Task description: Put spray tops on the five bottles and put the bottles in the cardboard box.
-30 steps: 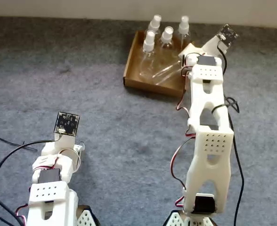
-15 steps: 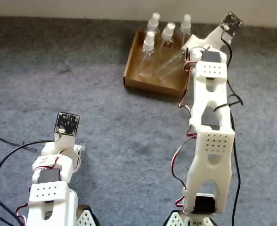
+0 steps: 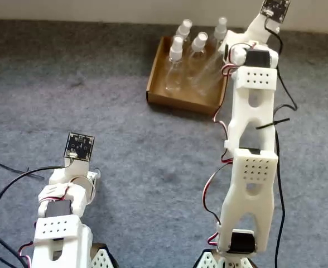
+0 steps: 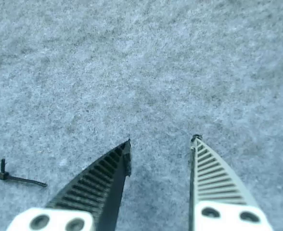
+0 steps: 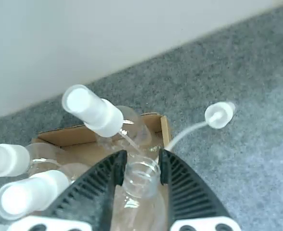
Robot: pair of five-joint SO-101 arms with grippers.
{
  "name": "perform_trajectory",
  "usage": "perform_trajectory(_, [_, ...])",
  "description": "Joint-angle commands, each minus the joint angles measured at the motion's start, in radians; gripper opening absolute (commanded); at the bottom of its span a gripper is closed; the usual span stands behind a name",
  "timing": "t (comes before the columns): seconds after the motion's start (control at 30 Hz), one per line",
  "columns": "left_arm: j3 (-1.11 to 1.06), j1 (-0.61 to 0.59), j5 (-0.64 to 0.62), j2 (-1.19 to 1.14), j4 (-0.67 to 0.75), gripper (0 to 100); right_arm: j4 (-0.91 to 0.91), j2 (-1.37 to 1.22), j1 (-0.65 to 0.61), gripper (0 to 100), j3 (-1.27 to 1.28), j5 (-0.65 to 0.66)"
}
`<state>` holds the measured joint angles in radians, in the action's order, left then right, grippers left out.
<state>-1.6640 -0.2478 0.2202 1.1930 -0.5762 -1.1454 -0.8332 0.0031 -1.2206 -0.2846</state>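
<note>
My right gripper is shut on the neck of a clear bottle that has no spray top. It holds the bottle tilted over the near right part of the cardboard box, with the bottle's body slanting down into the box. Several bottles with white spray tops stand in the box, among them one just beyond the held bottle. A loose spray top with its tube lies on the carpet to the right of the box. My left gripper is open above bare carpet.
The box sits at the back of the grey carpet, close to the white wall. A black cable tie lies near the left gripper. The left arm is at the front left of the table.
The right arm has risen, lifting the held bottle straight up over the box's right side. The left arm has stayed still.
</note>
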Motion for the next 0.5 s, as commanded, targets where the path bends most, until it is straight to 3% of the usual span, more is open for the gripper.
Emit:
perform_trajectory(0.0, [-0.005, -0.013, 0.006, 0.012, 0.014, 19, -0.096, 0.027, 0.007, 6.2, -0.163, 0.061])
perform_trajectory(0.17, [-0.005, -0.013, 0.006, 0.012, 0.014, 19, -0.291, 0.021, 0.005, 6.2, -0.380, 0.183])
perform_trajectory(0.4, [-0.005, -0.008, 0.006, 0.012, 0.014, 19, -0.545, 0.053, 0.099, 6.2, -0.587, 0.623])
perform_trajectory(0.47, [-0.005, -0.008, 0.006, 0.012, 0.014, 19, -0.570, 0.058, 0.139, 5.4, -0.581, 0.661])
